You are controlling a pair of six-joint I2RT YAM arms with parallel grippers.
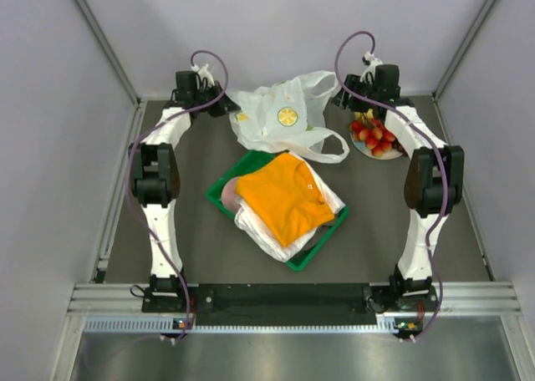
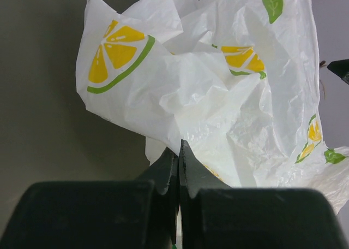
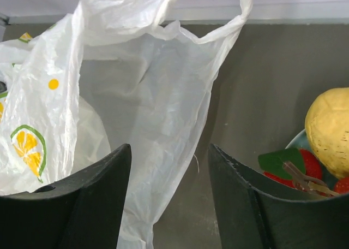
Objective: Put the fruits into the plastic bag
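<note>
Far side of table (image 1: pixel 376 247): plastic bag (image 1: pixel 280 114) lies crumpled between the 2 arms, citrus print up, 1 loop handle trailing toward the near side.

Left gripper (image 2: pixel 178 150) at the bag's left edge. Fingers pressed together; a fold of the white film appears nipped between the tips.

Right gripper (image 3: pixel 170 150) at the bag's right edge. Jaws stand apart, thin film and a handle loop hanging in the gap; no clamp seen on it.

Fruits (image 1: pixel 374 136) heaped on a pale plate (image 1: pixel 393 154) just right of the bag, beside the right gripper. Right wrist view: yellow pear (image 3: pixel 330 129) above a bunch of red fruits (image 3: pixel 311 161).

Mid-table: green tray (image 1: pixel 309 260) with folded clothes (image 1: pixel 280 197), orange on top.
</note>
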